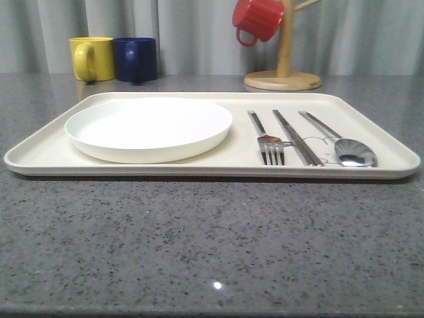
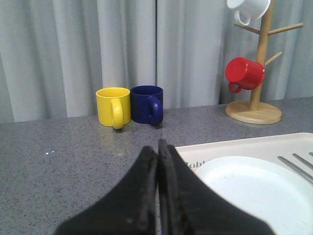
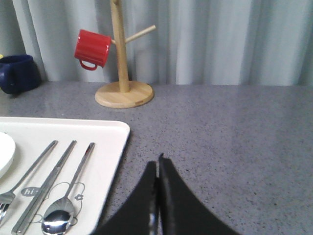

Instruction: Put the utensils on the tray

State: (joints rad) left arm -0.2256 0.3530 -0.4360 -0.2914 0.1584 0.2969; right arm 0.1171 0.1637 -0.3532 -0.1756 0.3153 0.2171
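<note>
The cream tray (image 1: 40, 159) lies across the grey table. On its left half rests the round white plate (image 1: 149, 127). On its right half lie the fork (image 1: 268, 141), the chopsticks (image 1: 297, 138) and the spoon (image 1: 348, 150), side by side, handles pointing away. My left gripper (image 2: 157, 147) is shut with nothing in it, above the table beside the tray's (image 2: 254, 144) left end and the plate (image 2: 254, 191). My right gripper (image 3: 157, 164) is shut and empty, over bare table beyond the tray's (image 3: 105, 147) right rim, near the spoon (image 3: 63, 210), chopsticks (image 3: 46, 188) and fork (image 3: 24, 178).
A yellow mug (image 1: 93, 58) and a blue mug (image 1: 136, 59) stand behind the tray at the left. A wooden mug tree (image 1: 283, 66) with a red mug (image 1: 258, 20) stands behind at the right; a white mug (image 2: 247, 9) hangs higher. Grey curtain closes the back.
</note>
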